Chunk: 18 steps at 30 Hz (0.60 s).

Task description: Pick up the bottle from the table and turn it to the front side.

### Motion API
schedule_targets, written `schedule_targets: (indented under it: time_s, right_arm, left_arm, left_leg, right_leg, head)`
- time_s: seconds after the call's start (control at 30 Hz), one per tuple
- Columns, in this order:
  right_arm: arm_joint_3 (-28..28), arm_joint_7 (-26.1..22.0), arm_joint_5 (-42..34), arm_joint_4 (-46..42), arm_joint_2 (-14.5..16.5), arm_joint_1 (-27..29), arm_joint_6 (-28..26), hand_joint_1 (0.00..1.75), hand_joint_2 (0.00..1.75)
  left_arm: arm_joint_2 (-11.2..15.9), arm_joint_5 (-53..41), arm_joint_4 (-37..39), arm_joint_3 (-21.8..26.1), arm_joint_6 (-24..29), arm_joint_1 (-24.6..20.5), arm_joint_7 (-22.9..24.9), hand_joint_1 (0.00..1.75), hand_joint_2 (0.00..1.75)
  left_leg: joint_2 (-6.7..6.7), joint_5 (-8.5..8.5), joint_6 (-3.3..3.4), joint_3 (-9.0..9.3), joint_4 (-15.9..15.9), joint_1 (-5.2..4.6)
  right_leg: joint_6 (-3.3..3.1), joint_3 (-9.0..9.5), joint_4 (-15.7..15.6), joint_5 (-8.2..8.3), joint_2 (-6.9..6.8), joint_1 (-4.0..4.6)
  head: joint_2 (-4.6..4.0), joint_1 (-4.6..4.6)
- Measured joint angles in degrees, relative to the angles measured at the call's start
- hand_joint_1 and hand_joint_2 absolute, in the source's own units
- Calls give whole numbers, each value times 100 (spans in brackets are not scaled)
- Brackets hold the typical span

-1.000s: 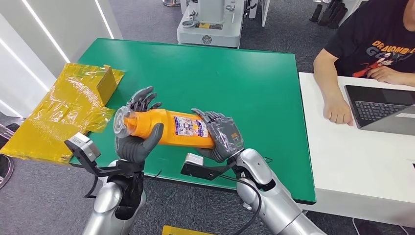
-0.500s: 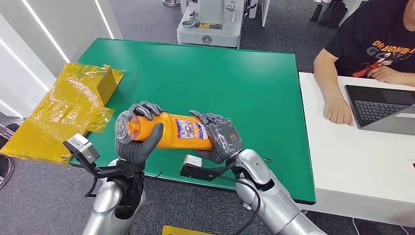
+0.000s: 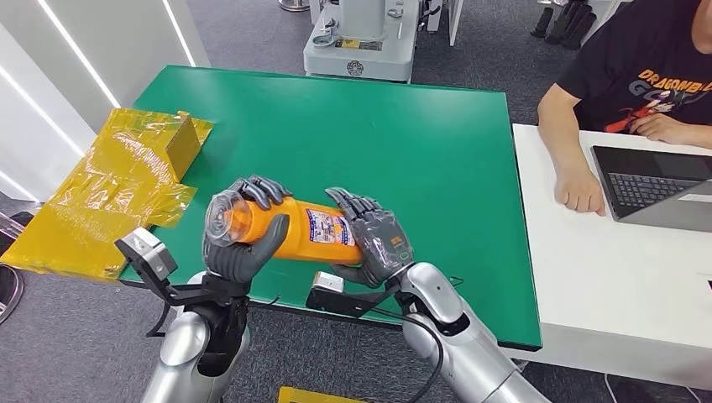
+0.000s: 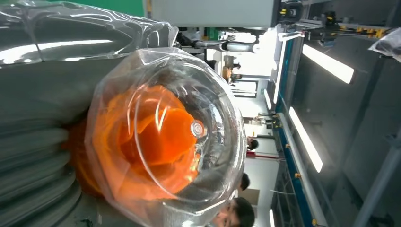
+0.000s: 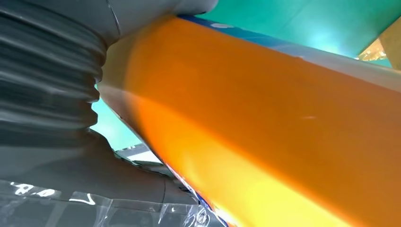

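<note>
At the lower centre of the frame the bottle (image 3: pixel 290 231) lies sideways above the tabletop (image 3: pixel 420 143), the left hand (image 3: pixel 239 243) gripping its cap end and the right hand (image 3: pixel 374 239) open at its base, probably to roll it.

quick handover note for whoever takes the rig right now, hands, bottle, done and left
Left hand: grips the cap end of the orange plastic bottle with the clear cap.
Right hand: open at the bottle's base end.
Bottle: lying sideways, lifted above the near edge of the green table, printed label facing up toward the head camera.
Done: the pick-up.
Left: finish turning it to the front side; I cannot tell from here whether the label showing is the front.
</note>
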Motion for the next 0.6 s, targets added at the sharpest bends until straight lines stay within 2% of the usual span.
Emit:
schedule_targets:
  time_s: [0.4,0.6]
  right_arm:
    - [-3,-91,-240,-395,-37,254,-159,0,175]
    - [-112,-305,-1081,-904,-69,586,-109,0,175]
  left_arm:
    - [-14,-19,-26,0,3,-2,2,175,175]
    - [-6,-143,-26,8,128,-17,-31,175,175]
  left_leg:
    - [0,0,0,0,0,0]
    - [-1,0,0,0,0,0]
  right_leg:
    - [0,0,0,0,0,0]
    - [0,-1,-1,0,-1,0]
  head:
    - [0,0]
    - [0,-1]
